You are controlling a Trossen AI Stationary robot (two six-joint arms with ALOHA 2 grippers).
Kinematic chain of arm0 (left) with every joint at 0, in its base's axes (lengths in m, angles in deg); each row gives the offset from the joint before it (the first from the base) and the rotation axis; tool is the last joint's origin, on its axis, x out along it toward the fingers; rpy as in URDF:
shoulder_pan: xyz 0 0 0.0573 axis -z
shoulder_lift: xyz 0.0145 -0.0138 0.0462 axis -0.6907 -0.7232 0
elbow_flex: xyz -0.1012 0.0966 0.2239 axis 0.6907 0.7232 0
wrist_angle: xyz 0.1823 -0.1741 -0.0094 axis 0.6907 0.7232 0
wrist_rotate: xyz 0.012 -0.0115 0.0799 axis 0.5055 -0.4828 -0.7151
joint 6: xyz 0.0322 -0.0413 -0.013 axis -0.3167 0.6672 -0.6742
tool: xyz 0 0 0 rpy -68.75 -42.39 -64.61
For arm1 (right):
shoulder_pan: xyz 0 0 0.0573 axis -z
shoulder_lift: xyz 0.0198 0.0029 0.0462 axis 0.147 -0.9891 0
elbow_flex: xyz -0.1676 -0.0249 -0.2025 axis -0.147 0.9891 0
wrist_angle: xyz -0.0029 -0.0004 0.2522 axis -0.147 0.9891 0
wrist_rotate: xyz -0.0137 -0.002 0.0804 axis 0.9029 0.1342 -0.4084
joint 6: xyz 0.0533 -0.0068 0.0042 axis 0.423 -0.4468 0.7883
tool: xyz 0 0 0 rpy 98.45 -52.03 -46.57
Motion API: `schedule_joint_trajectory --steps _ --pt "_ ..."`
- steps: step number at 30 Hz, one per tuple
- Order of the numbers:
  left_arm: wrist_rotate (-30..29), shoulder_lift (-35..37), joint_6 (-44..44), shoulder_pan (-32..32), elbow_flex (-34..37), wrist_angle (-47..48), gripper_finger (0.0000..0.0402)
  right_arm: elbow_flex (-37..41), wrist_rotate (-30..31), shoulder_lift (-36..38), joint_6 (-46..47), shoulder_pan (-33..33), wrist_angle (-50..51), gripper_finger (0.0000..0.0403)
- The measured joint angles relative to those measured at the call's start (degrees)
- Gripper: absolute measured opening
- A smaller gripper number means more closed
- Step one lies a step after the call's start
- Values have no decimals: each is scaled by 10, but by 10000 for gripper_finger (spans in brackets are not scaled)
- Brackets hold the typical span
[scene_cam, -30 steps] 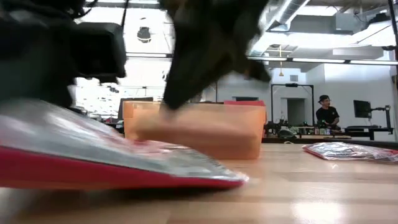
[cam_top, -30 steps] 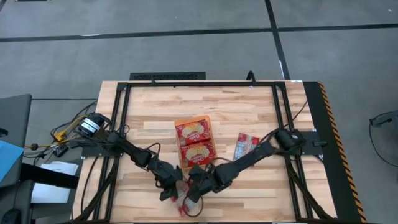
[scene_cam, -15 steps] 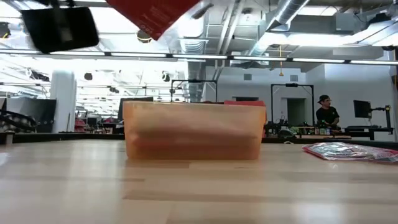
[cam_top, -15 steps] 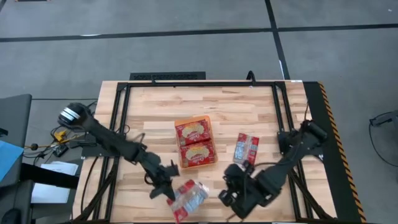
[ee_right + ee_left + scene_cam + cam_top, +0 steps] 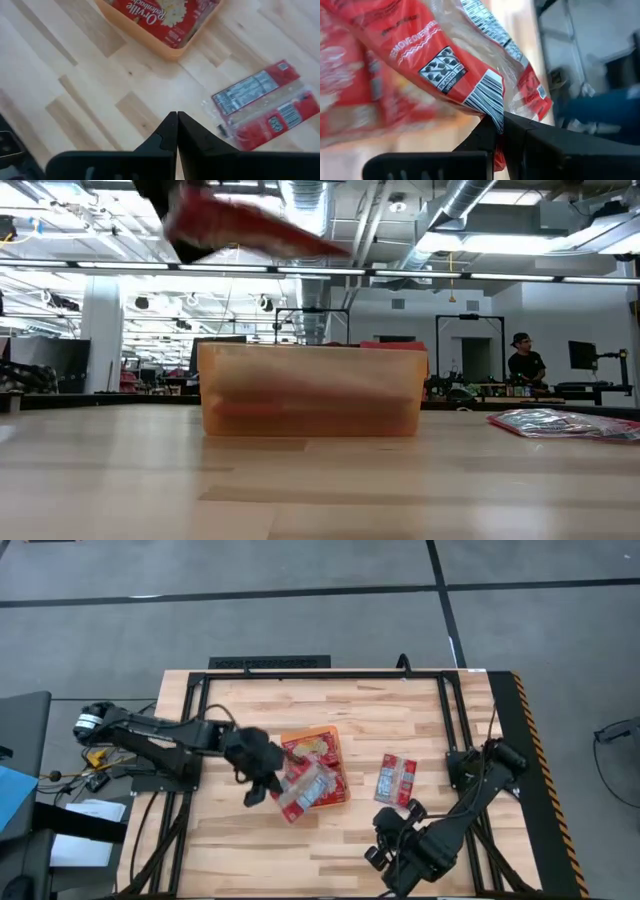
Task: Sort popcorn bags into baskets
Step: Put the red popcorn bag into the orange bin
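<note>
Popcorn bag — light, floppy, slick film; your left gripper pinches one edge, so it droops above the orange basket. Right gripper — fingers pressed together, empty, idle near the front edge; grip the loose bag by an end seam

Even overhead light, soft shadows. Low view: bright ceiling strips glare at 12 o'clock; bag motion-blurred. Left wrist view smeared.

overhead, table-level, two wrist views

glossy crinkled film packet; translucent orange plastic basket; pale wood table
</note>
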Motion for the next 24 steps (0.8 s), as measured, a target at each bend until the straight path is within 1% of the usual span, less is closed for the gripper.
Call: schedule_joint_trajectory --steps 2,5,7,10,13,17,24 --pt "20 -19 -39 -31 -3 10 0 0 0 0 -11 5 11 26" --pt "35 -46 -97 -67 -5 18 0 0 1 1 -14 12 42 18" --pt "35 -70 -134 -86 -14 17 0 4 0 1 -14 14 54 16" --pt "40 -109 -198 -103 -34 52 0 18 -5 2 -14 17 56 22" --pt "52 -144 -268 -108 -63 82 0 29 -11 3 -12 17 55 33" --pt "36 -189 -345 -107 -102 123 0 37 -19 2 2 17 50 36" --pt "28 -246 -414 -106 -146 154 0 38 -20 2 14 17 52 20"
